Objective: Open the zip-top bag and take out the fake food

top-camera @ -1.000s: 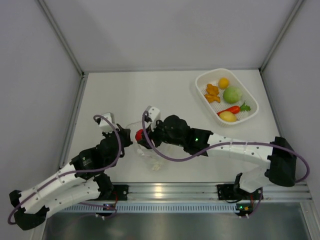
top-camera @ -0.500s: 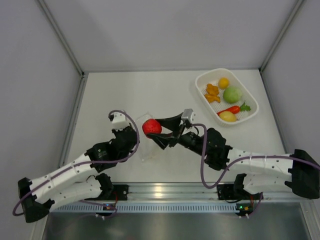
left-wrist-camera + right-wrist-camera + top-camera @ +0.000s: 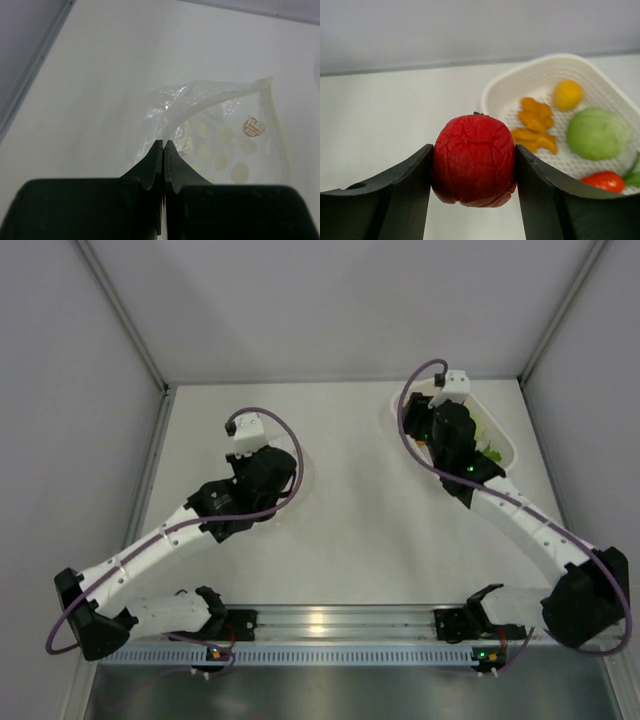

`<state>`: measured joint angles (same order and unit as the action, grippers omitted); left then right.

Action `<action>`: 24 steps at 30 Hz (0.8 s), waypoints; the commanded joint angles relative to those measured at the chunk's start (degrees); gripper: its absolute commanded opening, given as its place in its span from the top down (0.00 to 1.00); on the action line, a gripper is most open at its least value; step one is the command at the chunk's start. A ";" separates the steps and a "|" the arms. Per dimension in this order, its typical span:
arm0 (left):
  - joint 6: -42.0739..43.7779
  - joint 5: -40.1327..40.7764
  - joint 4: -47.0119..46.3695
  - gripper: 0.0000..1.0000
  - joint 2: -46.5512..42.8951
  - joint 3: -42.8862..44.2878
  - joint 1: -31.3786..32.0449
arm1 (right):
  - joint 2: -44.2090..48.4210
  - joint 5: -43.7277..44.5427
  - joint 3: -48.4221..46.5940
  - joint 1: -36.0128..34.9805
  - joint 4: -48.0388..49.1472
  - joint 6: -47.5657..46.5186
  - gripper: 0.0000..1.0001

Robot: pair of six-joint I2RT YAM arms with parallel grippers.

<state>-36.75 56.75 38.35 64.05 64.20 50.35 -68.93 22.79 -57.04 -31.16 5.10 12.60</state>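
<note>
1. Right gripper (image 3: 474, 152): jaws about half spread, clamped on both sides of a glossy, cracked-skinned red ball (image 3: 474, 167) of toy plastic. In the wrist view the ball sits low centre, in front of the left rim of the white perforated oval basket (image 3: 520, 75). The top view puts that arm over the basket's upper-left part, in the upper right of the frame. Risk: if it is released outside the rim line, the round ball rolls away across the white table (image 3: 100, 75). Neither view shows whether it is fully over the basket.

2. The basket holds a yellow-orange ball (image 3: 567, 94), an orange lumpy piece (image 3: 535, 126), a pale-green ball (image 3: 597, 134) and a red chilli (image 3: 605, 181). Risk: a drop from height lands on these and bounces, or knocks one over the low wall.

3. The pads look smooth and the ball is round. Risk: a quick swing or a tilt of the wrist lets it squirt out early.

4. Left gripper (image 3: 163, 146): jaws fully together, tips at the near edge of the clear, crinkly zip-top bag (image 3: 225, 145) with white dots. The bag is centre-right in the wrist view. I cannot tell whether film is nipped between the tips. No food shows inside. Risk: if film is caught, any pull of that arm drags or lifts the light bag. The top view hides the bag under the arm, left of centre.
</note>
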 commanded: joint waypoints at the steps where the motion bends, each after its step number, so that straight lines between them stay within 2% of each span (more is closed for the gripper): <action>1: 8.79 6.69 2.44 1.00 1.51 4.87 -1.56 | -9.87 -4.49 -6.23 10.31 -13.27 1.12 0.85; 3: 11.78 8.72 2.52 1.00 2.13 5.67 -2.53 | -14.37 -7.74 -9.91 13.39 -16.51 1.46 0.84; 6: 14.60 10.57 2.43 1.00 4.06 5.76 -4.72 | -21.76 -7.50 -12.74 16.65 -17.41 2.69 0.77; 7: 14.86 10.31 2.43 1.00 5.11 5.76 -5.52 | -23.43 -6.80 -13.71 17.26 -18.02 3.13 0.63; 9: 14.78 7.68 2.43 1.00 6.08 5.41 -7.88 | -28.18 -5.39 -17.64 17.45 -20.12 2.96 0.49; 10: 14.43 6.80 2.43 1.00 7.04 5.23 -8.42 | -30.46 -4.86 -19.15 17.45 -23.35 3.22 0.36; 11: 13.30 5.92 2.43 1.00 7.57 5.14 -8.77 | -30.83 -4.16 -20.30 17.45 -24.86 3.57 0.26; 12: 12.76 5.31 2.43 1.00 8.28 5.23 -9.38 | -30.74 -4.24 -20.92 17.45 -25.40 3.75 0.24; 13: 12.15 4.78 2.26 1.00 9.59 5.23 -9.56 | -29.00 -4.24 -20.49 17.45 -25.49 3.92 0.10; 14: 11.01 4.08 2.17 1.00 10.30 5.40 -9.65 | -27.77 -4.07 -19.96 17.27 -25.41 4.01 0.01; 17: 10.04 0.56 2.17 1.00 14.86 7.77 -9.74 | -21.35 -2.14 -16.98 16.22 -25.23 3.48 0.01; 20: 9.33 -2.17 1.99 1.00 19.96 10.93 -9.57 | -13.27 -5.37 -13.03 15.69 -25.84 4.27 0.01; 23: 9.24 -3.93 1.99 1.00 24.01 14.53 -9.04 | -3.96 -16.60 -6.79 15.78 -25.15 4.71 0.00; 24: 9.24 -4.45 1.91 1.00 24.71 15.42 -8.78 | -1.24 -22.38 -1.99 15.78 -22.71 4.63 0.01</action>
<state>-26.52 54.74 40.77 87.46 75.05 40.99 -77.73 12.16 -64.95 -14.87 -19.92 16.36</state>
